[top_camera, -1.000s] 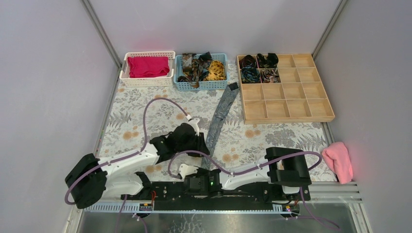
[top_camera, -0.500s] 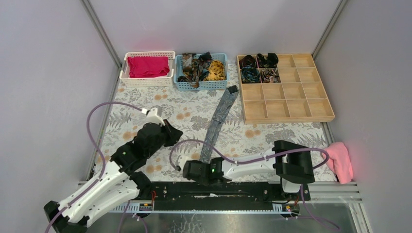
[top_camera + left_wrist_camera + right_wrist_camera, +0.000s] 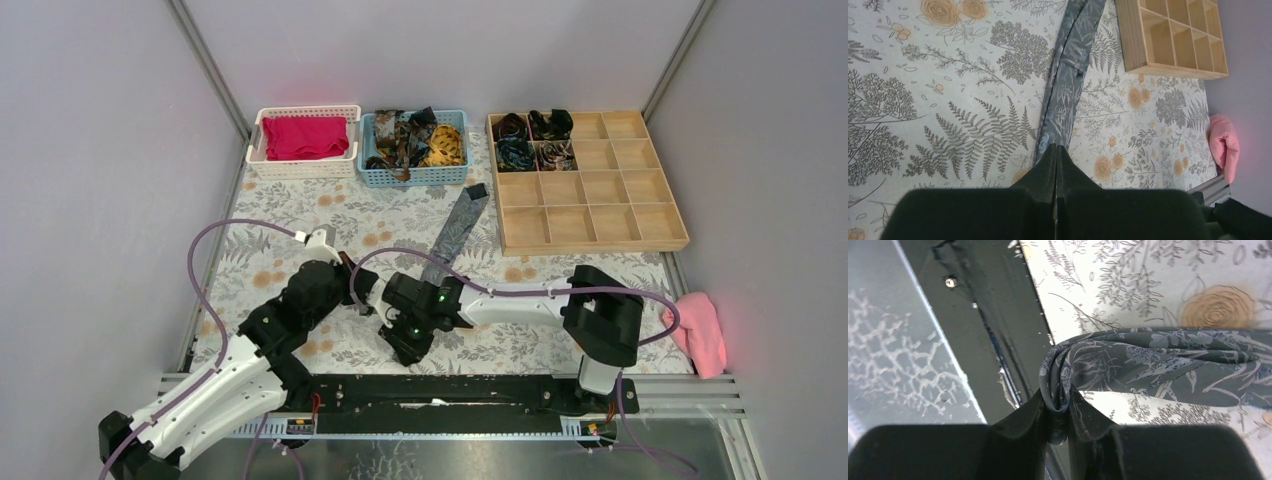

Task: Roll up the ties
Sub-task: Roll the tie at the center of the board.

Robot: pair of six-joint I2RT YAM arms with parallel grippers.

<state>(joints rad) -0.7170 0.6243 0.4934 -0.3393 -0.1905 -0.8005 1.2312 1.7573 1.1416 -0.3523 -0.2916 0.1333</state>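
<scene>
At the table's (image 3: 290,215) centre, a grey tie (image 3: 455,228) is laid flat along a line from 1 o'clock to 7 o'clock, with its far end just beside the middle of the tray's left side. Its near end is folded over on itself and is pinched by the right claw (image 3: 1058,415). Only a first turn is seen, so the roll is judged barely begun. The left claw (image 3: 1056,152) is pressed together on nothing and is pointed along the strip from the tie's 9 o'clock side; the cloth is not touched. Four coils (image 3: 530,138) are set in the tray's far-left cells, and more ties (image 3: 415,140) are heaped in the basket (image 3: 415,178) at 12 o'clock.

Slippage is judged the main risk: the fold is thin and could be pulled from the pinch by a quick wrist turn. With the strip unpinned, it could be dragged across the table instead of wound. If the turn is made off the tie's line, a skewed, loose coil could result.
</scene>
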